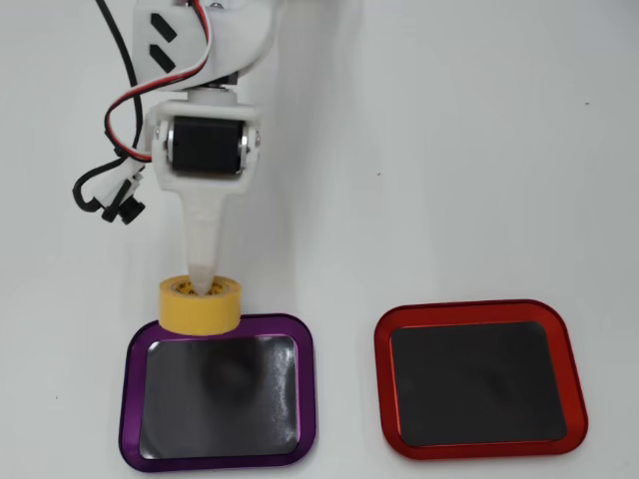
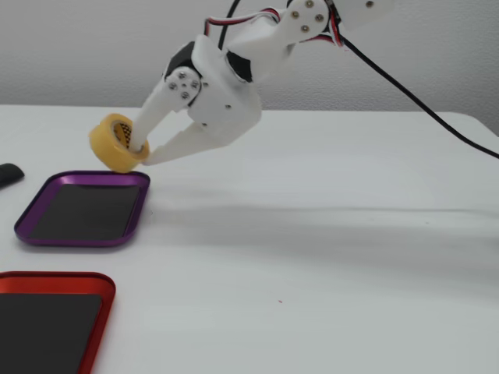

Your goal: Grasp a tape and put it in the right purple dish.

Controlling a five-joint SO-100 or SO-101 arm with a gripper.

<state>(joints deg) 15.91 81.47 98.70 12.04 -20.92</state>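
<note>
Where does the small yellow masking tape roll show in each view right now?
Overhead view: tape roll lower left, held at the shiny purple-rimmed tray's top edge.
Fixed view: tape roll upper left, lifted above that tray.
Shared landmark: the purple-rimmed tray.

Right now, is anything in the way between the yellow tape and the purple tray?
No. The tool holds the tape in the air by the purple tray's far edge; the mat is bare, and the red tray sits aside.
</note>
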